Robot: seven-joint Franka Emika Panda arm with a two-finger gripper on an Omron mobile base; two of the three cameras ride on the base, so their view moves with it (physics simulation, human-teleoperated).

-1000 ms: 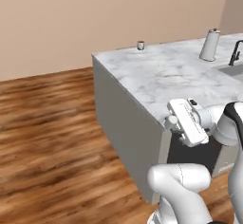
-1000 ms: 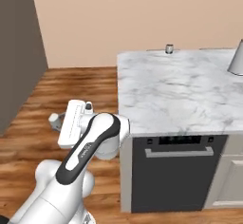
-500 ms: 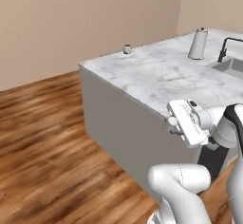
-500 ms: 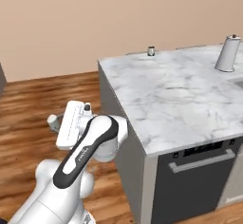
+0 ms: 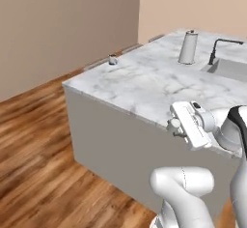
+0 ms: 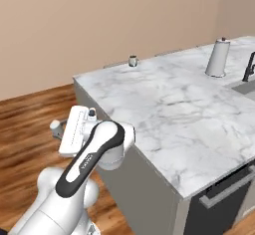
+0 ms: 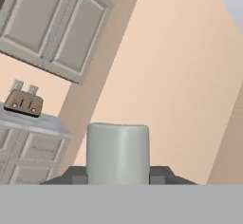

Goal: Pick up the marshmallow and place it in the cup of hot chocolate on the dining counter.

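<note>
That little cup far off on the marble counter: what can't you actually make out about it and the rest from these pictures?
- cup of hot chocolate: too small in both base views to show its liquid.
- sink: cut off by the left base view's right edge.
- gripper: fingertips mostly covered by the marshmallow in the hand view.

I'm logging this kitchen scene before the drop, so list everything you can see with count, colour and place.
marshmallow: one, white, between the finger tips in the hand view
cup of hot chocolate: one, pale grey, far corner of the dining counter
dining counter: one, white-grey marble, ahead of the robot
tapered cylinder: one, white with knob, on the counter beside the sink
faucet: one, black, at the sink
sink: one, grey, built into the counter
toaster: one, brown, on a small counter
wall cabinets: grey, above the toaster
floor: brown wood
end effector: one, dark tips, shut on the marshmallow
</note>
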